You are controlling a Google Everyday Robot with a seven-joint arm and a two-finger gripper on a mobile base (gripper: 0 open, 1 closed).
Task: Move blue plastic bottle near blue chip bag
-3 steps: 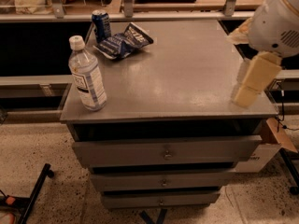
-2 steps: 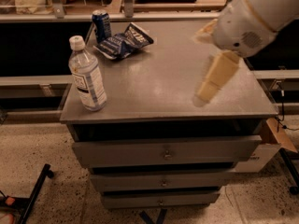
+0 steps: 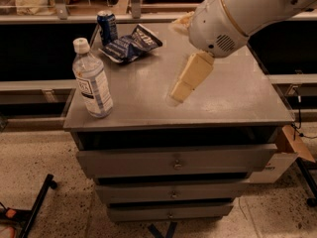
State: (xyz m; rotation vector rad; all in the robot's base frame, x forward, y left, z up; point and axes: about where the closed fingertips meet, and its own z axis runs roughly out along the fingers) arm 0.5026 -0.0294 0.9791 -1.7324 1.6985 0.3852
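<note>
The blue plastic bottle is clear with a white cap and a white-and-blue label. It stands upright at the front left corner of the grey cabinet top. The blue chip bag lies crumpled at the back left of the top, behind the bottle and apart from it. My gripper hangs from the white arm over the middle of the top, to the right of the bottle and in front of the bag. It holds nothing.
A dark blue soda can stands at the back left edge, just left of the chip bag. The cabinet has drawers below. A cardboard box sits at the right, and a black stand leg is on the floor at the left.
My arm and gripper have swung left from the right edge of the top to over its middle, closer to the bottle. The bottle, bag and can have not moved.
</note>
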